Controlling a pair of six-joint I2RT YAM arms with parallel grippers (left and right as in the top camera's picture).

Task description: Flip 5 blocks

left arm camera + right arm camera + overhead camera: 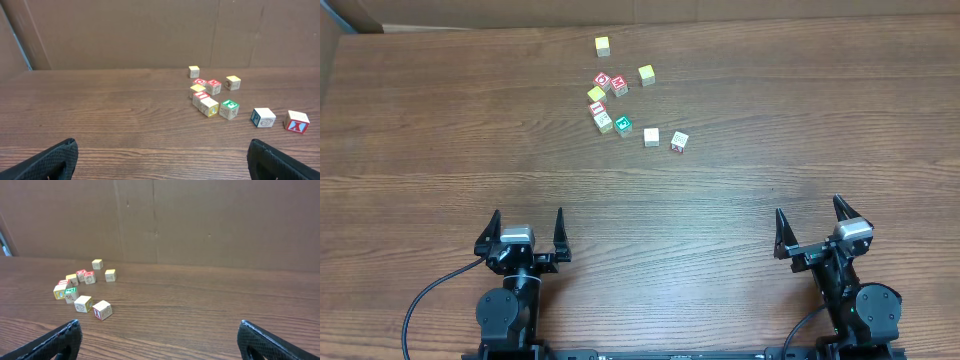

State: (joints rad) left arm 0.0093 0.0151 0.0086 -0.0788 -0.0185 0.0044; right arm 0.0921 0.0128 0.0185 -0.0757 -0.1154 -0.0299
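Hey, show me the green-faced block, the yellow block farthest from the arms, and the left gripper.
green-faced block (623,125), overhead view, its green top face.
farthest yellow block (603,45), overhead view, its top face.
left gripper (528,213), overhead view, midway between its open fingertips.

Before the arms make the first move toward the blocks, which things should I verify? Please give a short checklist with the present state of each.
1. Left gripper open and empty: ok.
2. Right gripper open and empty: ok.
3. Both grippers well away from the cluster of cubes across the table: ok.
4. Pale block and red-and-white block stand apart from the cluster, with room to grasp: ok.
5. Green-faced block free of its pale neighbour: cannot tell, they sit very close.
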